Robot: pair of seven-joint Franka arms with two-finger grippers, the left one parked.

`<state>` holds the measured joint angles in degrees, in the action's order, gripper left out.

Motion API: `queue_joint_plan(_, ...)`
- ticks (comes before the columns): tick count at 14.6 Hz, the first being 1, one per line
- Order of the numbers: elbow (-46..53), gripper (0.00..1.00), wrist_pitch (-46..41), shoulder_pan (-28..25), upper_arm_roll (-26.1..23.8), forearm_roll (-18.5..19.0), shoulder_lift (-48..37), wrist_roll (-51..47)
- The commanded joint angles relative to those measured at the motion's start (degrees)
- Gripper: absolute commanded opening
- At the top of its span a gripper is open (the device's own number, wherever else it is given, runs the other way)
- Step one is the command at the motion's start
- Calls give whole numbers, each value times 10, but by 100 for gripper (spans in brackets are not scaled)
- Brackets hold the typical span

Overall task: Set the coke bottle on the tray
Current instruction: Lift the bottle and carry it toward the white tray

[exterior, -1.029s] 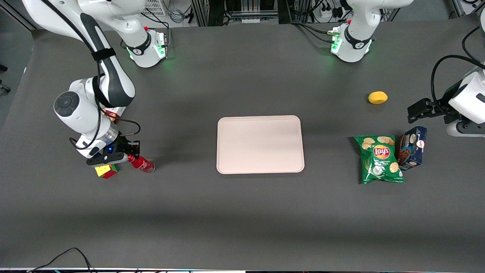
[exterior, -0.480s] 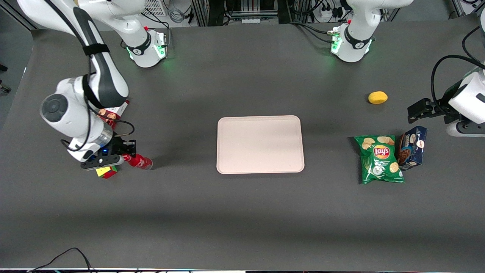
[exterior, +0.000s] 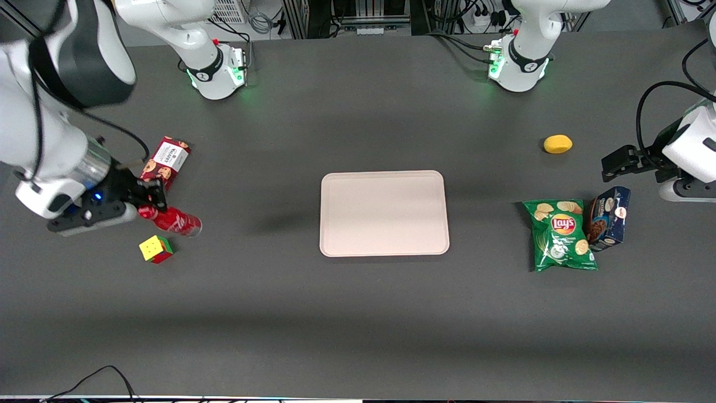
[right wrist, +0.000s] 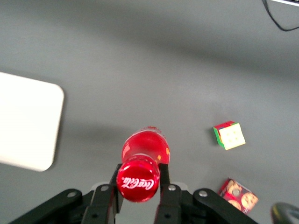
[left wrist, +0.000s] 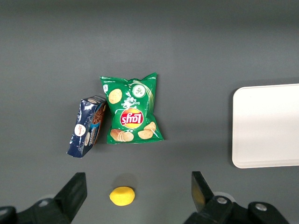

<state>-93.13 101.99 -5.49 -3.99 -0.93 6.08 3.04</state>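
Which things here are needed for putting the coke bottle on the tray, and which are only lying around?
Needed:
- coke bottle, held near its cap in the gripper, lifted off the table
- tray, nothing on it

Lying around:
- colour cube
- red cookie box
- Lay's chip bag
- blue cookie box
- lemon
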Motion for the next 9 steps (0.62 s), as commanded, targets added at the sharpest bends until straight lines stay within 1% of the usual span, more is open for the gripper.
queue_joint_plan(1,59,0,-61,-5,-9,-17,2,0)
queue_joint_plan(3,60,0,-58,-15,-30,-30,6,-57)
queue_joint_plan(5,60,0,-36,-36,-65,-29,13,-151)
queue_joint_plan(9,59,0,18,-157,-66,-21,36,-340)
